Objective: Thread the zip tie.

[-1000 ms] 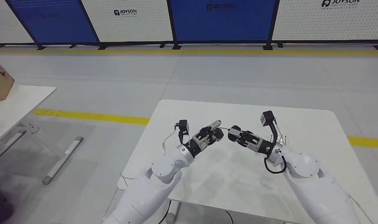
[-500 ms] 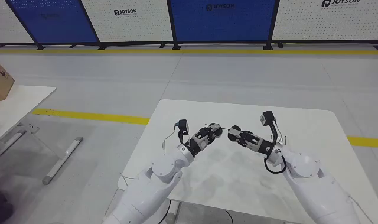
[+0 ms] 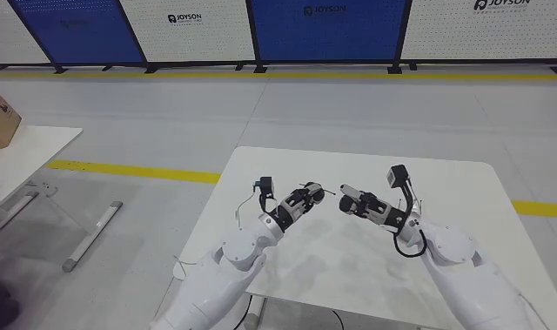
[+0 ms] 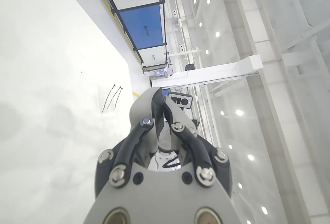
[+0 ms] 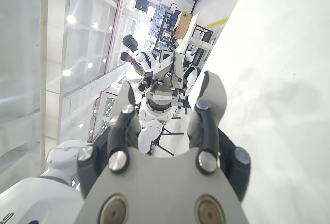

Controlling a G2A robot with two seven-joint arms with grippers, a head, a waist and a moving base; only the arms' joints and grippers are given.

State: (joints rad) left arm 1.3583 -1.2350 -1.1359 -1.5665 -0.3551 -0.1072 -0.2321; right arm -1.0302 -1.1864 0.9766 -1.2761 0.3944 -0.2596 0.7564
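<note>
Above the middle of the white table, my left gripper is shut, its pads pressed together. A thin black zip tie is held in its fingers, sticking out on both sides. Facing it across a small gap, my right gripper is open. Nothing lies between the right gripper's spread fingers. Through that gap the left arm's gripper shows farther off. Both grippers hang above the tabletop, tips pointing at each other.
Three spare black zip ties lie side by side on the table toward its far right part. A second white table stands off to the left across the floor.
My right gripper has opened almost in place. The left gripper has closed and shifted slightly left. The gap between the two has widened.
</note>
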